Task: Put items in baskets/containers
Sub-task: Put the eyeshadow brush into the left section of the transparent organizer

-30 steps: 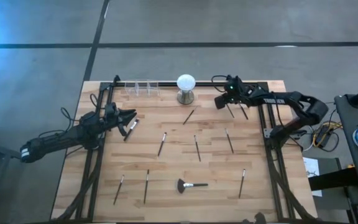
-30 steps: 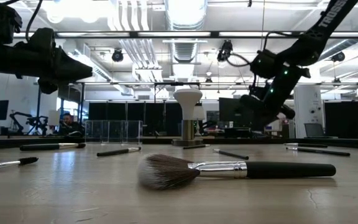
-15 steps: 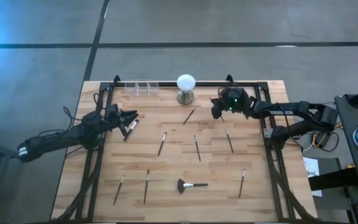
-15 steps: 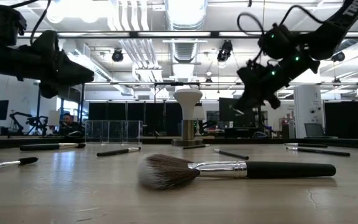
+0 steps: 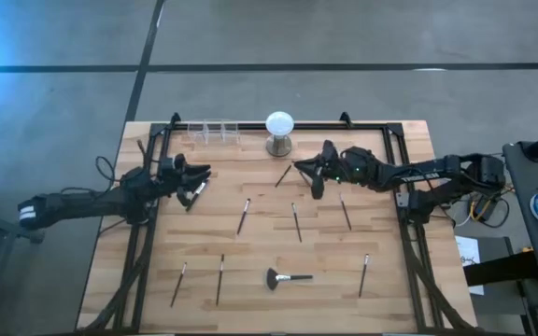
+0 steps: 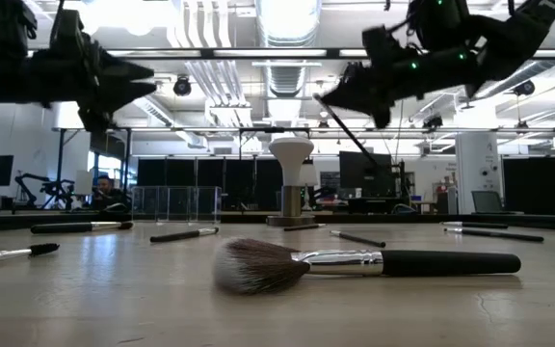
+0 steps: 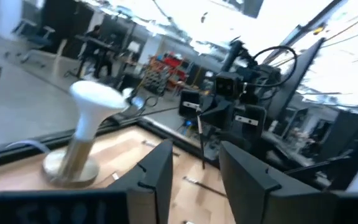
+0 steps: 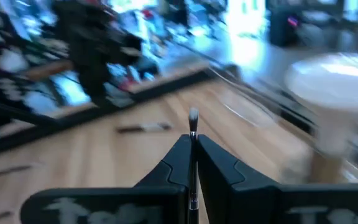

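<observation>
High view: right gripper [image 5: 308, 171] pinches brush [image 8: 192, 134], likely midair | mid-table

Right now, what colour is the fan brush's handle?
Black, with a silvery ferrule; the fan brush shows best in the low view.

A white globe [image 5: 279, 123] on a metal stand [image 5: 278, 146] sits near the far edge of the wooden table [image 5: 269, 299], upright. A black metal frame [image 5: 407, 238] runs along the table's sides and far edge. Grey concrete floor [image 5: 344, 33] lies beyond, crossed by dark lines. In the low view, ceiling lights [image 6: 287, 14] and pipes show in the room behind
</observation>
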### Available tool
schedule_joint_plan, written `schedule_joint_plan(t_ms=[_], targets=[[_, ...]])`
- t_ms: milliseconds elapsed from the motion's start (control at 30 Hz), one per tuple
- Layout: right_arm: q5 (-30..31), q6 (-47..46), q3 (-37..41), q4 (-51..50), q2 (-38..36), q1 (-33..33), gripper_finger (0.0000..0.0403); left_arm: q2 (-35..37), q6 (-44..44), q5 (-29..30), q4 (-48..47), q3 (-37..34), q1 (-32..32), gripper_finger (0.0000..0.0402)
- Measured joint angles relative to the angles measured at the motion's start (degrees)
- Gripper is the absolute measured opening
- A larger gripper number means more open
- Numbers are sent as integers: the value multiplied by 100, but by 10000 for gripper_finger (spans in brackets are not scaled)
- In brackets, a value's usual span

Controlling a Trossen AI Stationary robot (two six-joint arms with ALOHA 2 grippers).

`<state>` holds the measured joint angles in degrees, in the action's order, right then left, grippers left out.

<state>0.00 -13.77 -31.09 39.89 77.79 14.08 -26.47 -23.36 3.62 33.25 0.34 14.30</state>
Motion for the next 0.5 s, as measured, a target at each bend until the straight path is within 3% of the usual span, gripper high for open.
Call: schedule_joint_plan(t_ms=[233,500], targets=[[-303,89,-559,1062,852,-231,17,-910,256,2,702,211,-393,156],[-791,-69,-1425,1877,1863,-288,17,-1990,800,2,1050,858,-590,158]])
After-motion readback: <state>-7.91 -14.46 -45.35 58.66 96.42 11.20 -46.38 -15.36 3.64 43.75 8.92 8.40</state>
